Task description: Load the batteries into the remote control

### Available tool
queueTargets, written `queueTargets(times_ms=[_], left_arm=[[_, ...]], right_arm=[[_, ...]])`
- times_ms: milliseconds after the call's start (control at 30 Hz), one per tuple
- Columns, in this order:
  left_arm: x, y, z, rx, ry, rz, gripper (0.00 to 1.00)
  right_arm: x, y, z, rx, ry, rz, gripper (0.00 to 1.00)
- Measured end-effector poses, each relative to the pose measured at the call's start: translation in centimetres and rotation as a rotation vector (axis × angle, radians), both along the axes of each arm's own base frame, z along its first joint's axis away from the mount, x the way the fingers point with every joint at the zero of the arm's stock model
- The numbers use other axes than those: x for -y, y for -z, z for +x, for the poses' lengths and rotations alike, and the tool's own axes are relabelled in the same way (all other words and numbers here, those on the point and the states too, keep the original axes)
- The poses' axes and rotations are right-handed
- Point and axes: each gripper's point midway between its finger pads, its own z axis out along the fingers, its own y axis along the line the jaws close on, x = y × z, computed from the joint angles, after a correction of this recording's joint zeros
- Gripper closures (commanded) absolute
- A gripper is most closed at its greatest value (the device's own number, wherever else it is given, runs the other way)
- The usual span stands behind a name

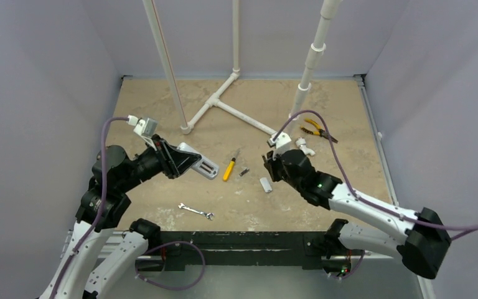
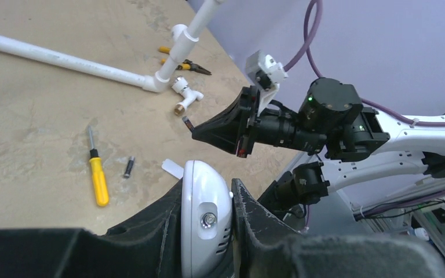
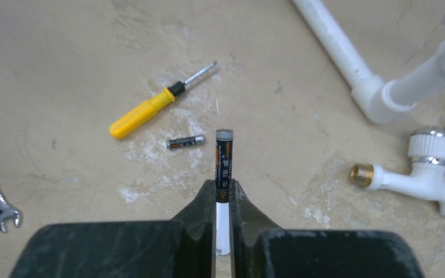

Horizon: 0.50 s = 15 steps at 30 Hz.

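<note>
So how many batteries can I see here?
2. One battery sticks out of the right tool, clamped; a second battery lies on the table beside the yellow screwdriver. Any inside the remote control, held by the left tool, may be hidden.

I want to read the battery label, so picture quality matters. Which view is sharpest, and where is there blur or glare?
Right wrist: sharpest; the black cylindrical battery in the right hand is crisp under soft, even light. Left wrist: the white plastic remote control in the left hand looks bright, and the frame's bottom edge is blurred. Top external: evenly lit, battery too small to read.
</note>
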Motion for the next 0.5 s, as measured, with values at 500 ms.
queueTargets(times_ms=[500], left_arm=[[3.3, -1.3, -0.5, 0.114, 0.222, -0.123, 1.00]], right_arm=[[-2.1, -13.4, -6.5, 0.476, -0.507, 0.295, 1.00]])
